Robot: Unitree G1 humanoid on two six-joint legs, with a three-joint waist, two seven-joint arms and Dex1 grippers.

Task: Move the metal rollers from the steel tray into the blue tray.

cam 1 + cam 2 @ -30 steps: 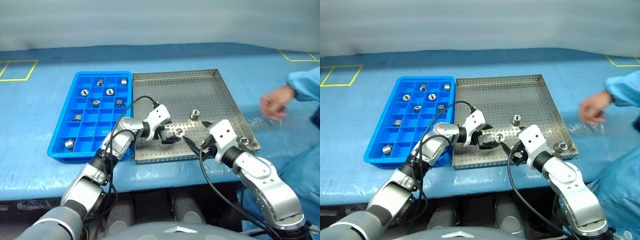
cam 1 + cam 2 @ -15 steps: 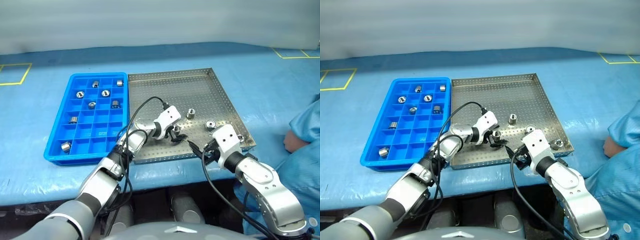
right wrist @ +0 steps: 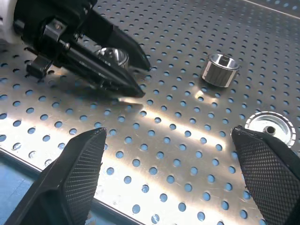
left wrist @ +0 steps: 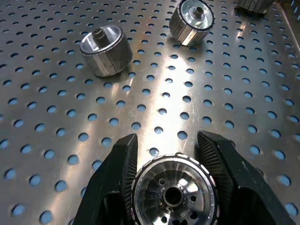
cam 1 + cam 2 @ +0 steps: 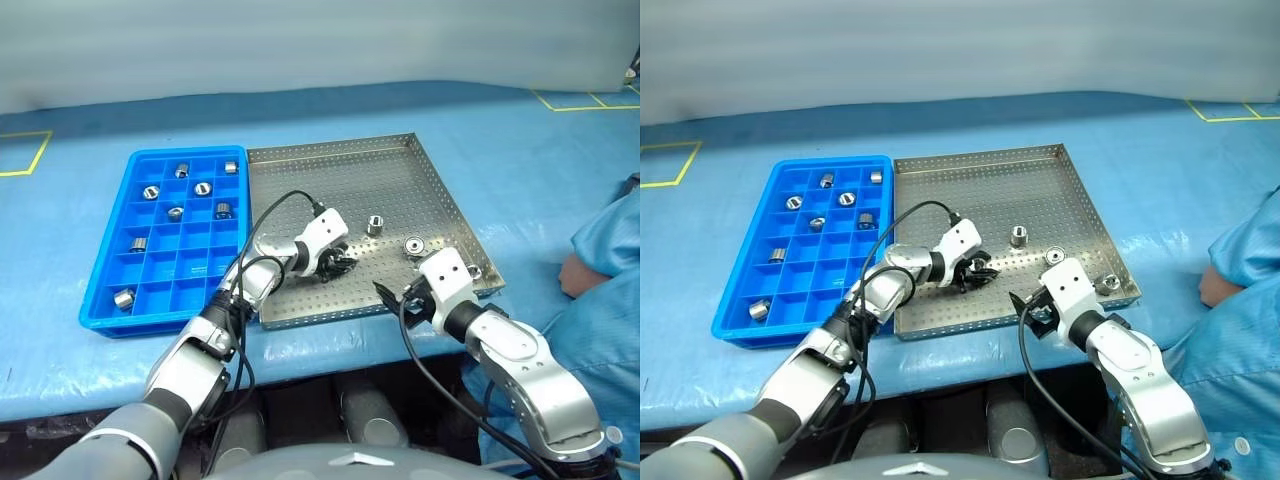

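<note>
Three loose metal rollers (image 4: pixel 105 50) counted on the perforated floor of the steel tray (image 5: pixel 400 160): one upright (image 5: pixel 375 225) near tray centre, one upright, round face up, at 4 o'clock of it, one (image 5: pixel 473 270) against the rim at the tray's 4 o'clock corner. Fourth roller (image 4: pixel 174 191) noted clamped between the ribbed pads (image 4: pixel 117 168) of the left gripper (image 5: pixel 341 264), hollow face toward the wrist camera, just over the floor at about 7 o'clock of tray centre. Left gripper clenched on that roller. Right gripper (image 3: pixel 173 178) spread wide, grasping nothing, poised over the tray's near edge at 5 o'clock, fingers (image 3: pixel 77 164) well apart from every roller. Blue tray (image 5: pixel 105 310) lying touching or just beside the steel tray at its 9 o'clock; eight rollers (image 5: pixel 125 297) seen in separate compartments, six in the far rows, one mid-tray, one in the near corner. Person's hand (image 5: pixel 580 272) and blue sleeve (image 5: pixel 610 225) noted at 3 o'clock, off the trays, on the blue table cover (image 5: pixel 520 150).
</note>
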